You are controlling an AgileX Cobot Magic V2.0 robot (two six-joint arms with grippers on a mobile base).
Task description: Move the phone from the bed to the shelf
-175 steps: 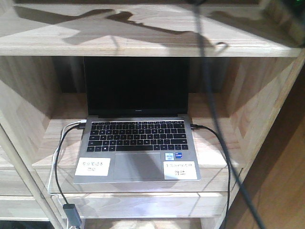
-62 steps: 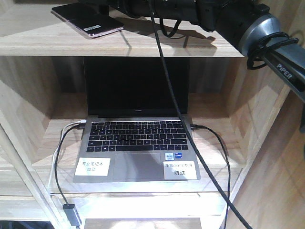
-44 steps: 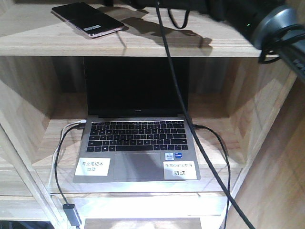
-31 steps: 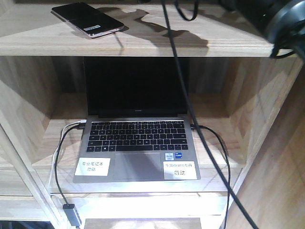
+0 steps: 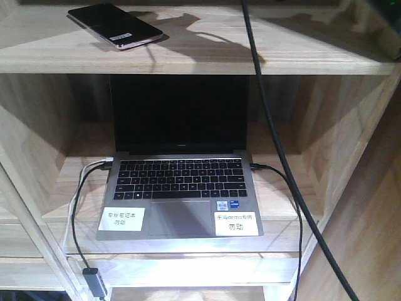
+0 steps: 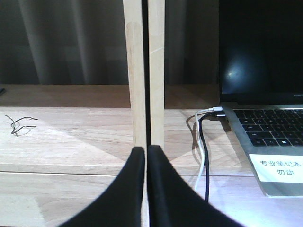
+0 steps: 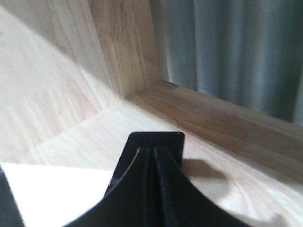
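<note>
1. Phone (image 5: 114, 25) flat on the shelf (image 5: 207, 53) top board, left part, long axis diagonal, untouched.
2. Right gripper (image 7: 154, 156) pressed together, empty, over the top board; phone just ahead in its view.
3. Left gripper (image 6: 146, 158) closed, empty, low beside the laptop (image 5: 180, 188).

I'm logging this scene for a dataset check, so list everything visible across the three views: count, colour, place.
phone: 1, black with pinkish edge and a white sticker, lying flat on the top board, left part.
shelf: 1, light natural wood, fills all views.
laptop: 1, grey with black screen and keys, open on the lower board.
labels: 2, white, on the laptop palm rest, left and right.
cables: 1 white and 1 black at the laptop's left side, 1 black at its right side.
hanging cable: 1, black, crossing the front view's right half.
scribble mark: 1, dark, on the lower board, far left.
left tool: 1, black, shut, empty.
right tool: 1, black, shut, empty.
</note>
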